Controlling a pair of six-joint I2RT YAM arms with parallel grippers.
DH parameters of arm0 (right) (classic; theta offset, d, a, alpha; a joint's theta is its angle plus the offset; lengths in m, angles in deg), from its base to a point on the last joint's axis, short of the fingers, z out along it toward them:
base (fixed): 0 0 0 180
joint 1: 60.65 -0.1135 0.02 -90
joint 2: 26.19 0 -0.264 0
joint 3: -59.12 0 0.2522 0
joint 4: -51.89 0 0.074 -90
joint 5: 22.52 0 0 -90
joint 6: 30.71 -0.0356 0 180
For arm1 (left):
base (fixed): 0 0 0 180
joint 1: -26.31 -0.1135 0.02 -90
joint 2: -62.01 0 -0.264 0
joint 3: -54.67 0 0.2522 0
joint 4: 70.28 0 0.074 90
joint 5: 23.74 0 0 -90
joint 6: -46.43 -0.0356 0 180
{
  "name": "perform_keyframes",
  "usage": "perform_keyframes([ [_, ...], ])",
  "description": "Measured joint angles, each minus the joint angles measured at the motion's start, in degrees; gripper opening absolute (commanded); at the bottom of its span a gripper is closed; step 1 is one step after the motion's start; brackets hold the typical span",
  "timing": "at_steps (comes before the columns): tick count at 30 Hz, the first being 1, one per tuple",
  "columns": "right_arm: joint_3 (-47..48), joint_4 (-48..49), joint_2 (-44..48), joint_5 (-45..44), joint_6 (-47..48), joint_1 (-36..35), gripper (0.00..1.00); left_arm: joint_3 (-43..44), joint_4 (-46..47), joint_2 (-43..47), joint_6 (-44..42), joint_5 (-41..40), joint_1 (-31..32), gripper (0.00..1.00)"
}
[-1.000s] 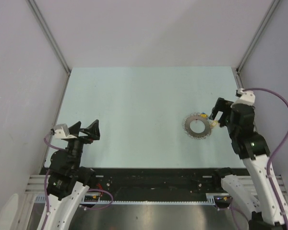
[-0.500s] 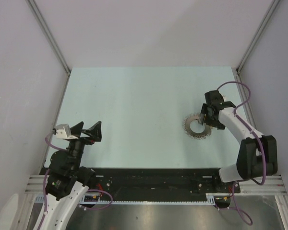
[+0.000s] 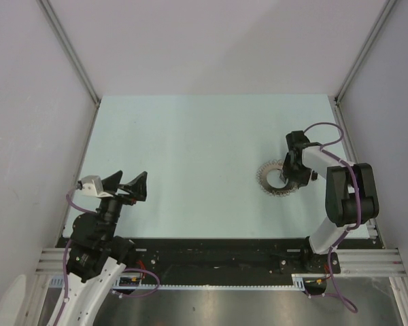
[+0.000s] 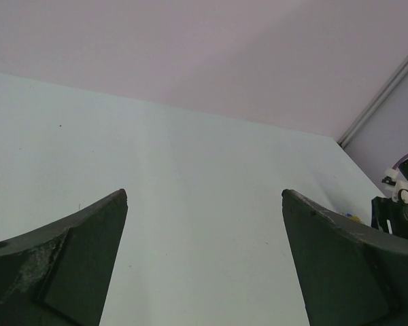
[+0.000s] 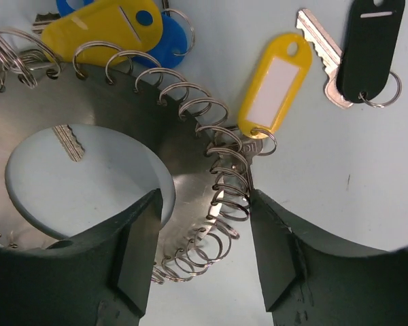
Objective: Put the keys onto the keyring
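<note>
The keyring [image 5: 183,156] is a wide silvery ring edged with wire loops, lying flat on the table right of centre [image 3: 268,178]. My right gripper [image 5: 204,197] straddles its band, half open. One finger stands inside the hole and the other finger [image 5: 272,244] touches the outer loops. A yellow-tagged key [image 5: 275,81] lies against the loops, and a black-headed key [image 5: 370,47] lies loose beyond it. Another yellow tag [image 5: 102,27] and a blue one [image 5: 173,34] sit at the ring's far edge. My left gripper [image 3: 127,185] hangs open and empty over the near left [image 4: 204,197].
A bare silver key blade [image 5: 69,141] shows on the table inside the ring's hole. Grey walls with metal corner rails [image 3: 71,54] close in the pale table [image 3: 190,149]. The black rail [image 3: 217,255] runs along the near edge.
My right arm moved slightly left over the ring, came down on its right side, and its jaws narrowed around the band. The left arm barely moved.
</note>
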Motion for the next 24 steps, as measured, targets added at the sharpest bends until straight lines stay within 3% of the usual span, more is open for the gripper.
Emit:
perform_keyframes([
  [3,-0.07,0.74,-0.17,0.76,-0.20,0.20,0.52,-0.13,0.22,0.00,0.00,0.28,0.00,1.00],
  [8,-1.36,2.73,0.48,2.21,-0.63,0.46,0.34,-0.28,0.24,0.00,0.00,0.61,0.00,1.00],
  [15,-5.38,4.07,4.79,1.90,-0.83,-0.50,0.31,-0.28,0.28,0.00,0.00,1.18,0.07,1.00],
  [20,-6.73,0.87,11.43,0.44,-1.49,-6.69,0.27,-0.31,0.31,0.00,0.00,1.18,0.09,1.00],
  [24,-6.73,1.11,16.55,-1.05,-4.55,-15.54,0.23,-0.31,0.31,0.00,0.02,1.18,0.09,1.00],
])
